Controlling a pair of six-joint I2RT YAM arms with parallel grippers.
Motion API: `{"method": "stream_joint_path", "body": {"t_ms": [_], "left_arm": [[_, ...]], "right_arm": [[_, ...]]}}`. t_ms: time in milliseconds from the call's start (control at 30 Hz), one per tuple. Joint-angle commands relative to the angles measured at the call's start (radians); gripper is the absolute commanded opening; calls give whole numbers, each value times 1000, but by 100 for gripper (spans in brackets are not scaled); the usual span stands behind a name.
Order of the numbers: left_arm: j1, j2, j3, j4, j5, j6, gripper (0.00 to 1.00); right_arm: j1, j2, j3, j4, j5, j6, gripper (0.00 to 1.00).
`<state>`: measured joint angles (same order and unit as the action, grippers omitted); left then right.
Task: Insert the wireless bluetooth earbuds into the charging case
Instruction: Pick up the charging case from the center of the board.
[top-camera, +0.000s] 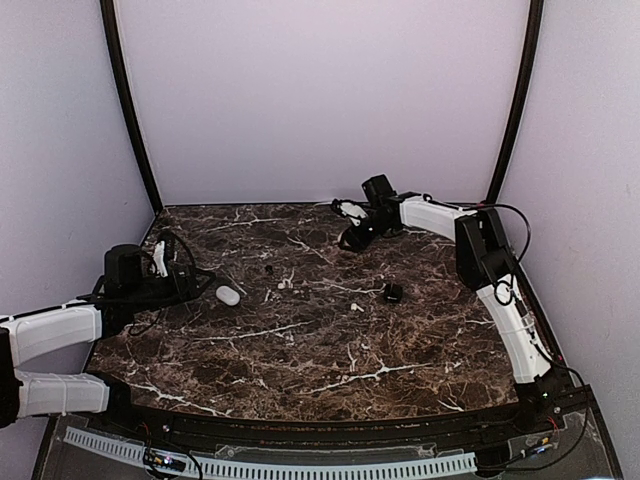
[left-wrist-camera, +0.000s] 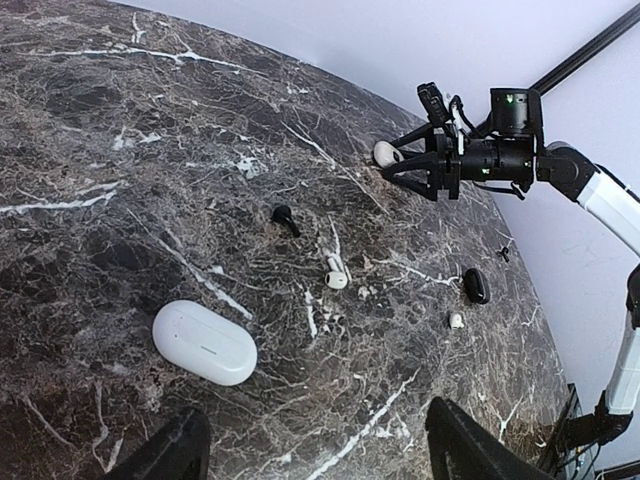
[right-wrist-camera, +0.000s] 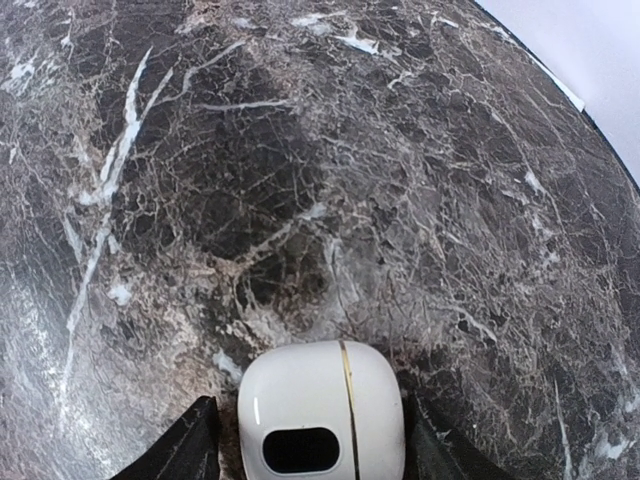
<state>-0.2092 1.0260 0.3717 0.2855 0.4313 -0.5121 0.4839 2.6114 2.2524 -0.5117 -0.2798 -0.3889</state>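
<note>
A white earbud (left-wrist-camera: 335, 273) and a black earbud (left-wrist-camera: 285, 218) lie loose mid-table. Another tiny white bud (left-wrist-camera: 456, 320) lies beside a small black case-like piece (left-wrist-camera: 476, 285). A closed white oval case (left-wrist-camera: 204, 342) lies near my left gripper (left-wrist-camera: 318, 412), which is open and empty above the marble; it also shows in the top view (top-camera: 170, 262). My right gripper (right-wrist-camera: 310, 412) at the far side of the table (top-camera: 352, 232) has its fingers against a white charging case with a gold seam (right-wrist-camera: 322, 400). The case is closed.
The dark marble table (top-camera: 300, 350) is walled by pale panels with black corner posts (top-camera: 130, 110). The right arm (top-camera: 500, 290) runs along the right edge. Cables hang by the left gripper's wrist (top-camera: 190, 280).
</note>
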Motion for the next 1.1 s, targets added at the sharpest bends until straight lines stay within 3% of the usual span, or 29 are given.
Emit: {"method": "stream_joint_path", "body": {"t_ms": [0, 267, 733, 967, 1067], "left_arm": [[5, -26, 23, -17, 31, -18, 77], [6, -56, 32, -55, 21, -4, 77], [6, -87, 19, -69, 29, -8, 77], [6, -90, -6, -38, 63, -17, 77], [6, -84, -7, -37, 64, -30, 82]], "right_arm": [[1, 49, 29, 27, -7, 14, 58], [1, -9, -30, 55, -18, 32, 40], [3, -266, -279, 144, -8, 61, 31], [25, -438, -501, 228, 8, 98, 30], [44, -524, -592, 256, 28, 110, 29]]}}
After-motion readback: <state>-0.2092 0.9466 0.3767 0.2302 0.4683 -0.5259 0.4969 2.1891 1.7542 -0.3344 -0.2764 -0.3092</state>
